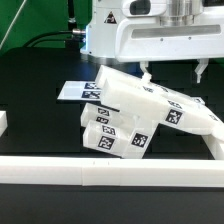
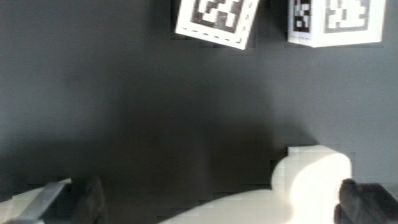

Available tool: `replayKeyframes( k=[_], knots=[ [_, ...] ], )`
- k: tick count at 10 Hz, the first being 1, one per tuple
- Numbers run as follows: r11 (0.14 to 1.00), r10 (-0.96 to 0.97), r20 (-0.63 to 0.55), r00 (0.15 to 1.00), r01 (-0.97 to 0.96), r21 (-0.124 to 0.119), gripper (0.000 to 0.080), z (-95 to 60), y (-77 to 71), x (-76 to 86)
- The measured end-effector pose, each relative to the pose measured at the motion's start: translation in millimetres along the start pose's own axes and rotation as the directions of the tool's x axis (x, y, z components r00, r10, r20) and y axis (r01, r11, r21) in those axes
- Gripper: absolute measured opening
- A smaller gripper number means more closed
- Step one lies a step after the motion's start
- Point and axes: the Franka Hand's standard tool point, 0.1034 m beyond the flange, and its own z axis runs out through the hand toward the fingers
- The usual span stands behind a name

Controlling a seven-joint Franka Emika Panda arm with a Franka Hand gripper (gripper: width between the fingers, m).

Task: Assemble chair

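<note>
The tool hangs spread wide, pointing down over the chair.

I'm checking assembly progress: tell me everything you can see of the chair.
The chair is a cluster of white, blocky, plastic-looking pieces carrying black-and-white square tags. It sits tilted on the black table, behind the white border rail. The open claw hangs just above it; contact cannot be told.

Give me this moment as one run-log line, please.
end effector: open, empty, above chair | chair: partly assembled, lying tilted
</note>
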Motion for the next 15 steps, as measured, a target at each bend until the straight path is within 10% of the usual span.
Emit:
replayKeyframes(
  k=[5,15],
  knots=[
    [0.999,-0.029,-0.006,1.000,0.029,0.032,0.0649,-40.4,35.7,18.3],
    [0.996,-0.090,-0.014,0.996,0.090,0.025,0.0649,-41.3,75.1,36.0]
  ],
)
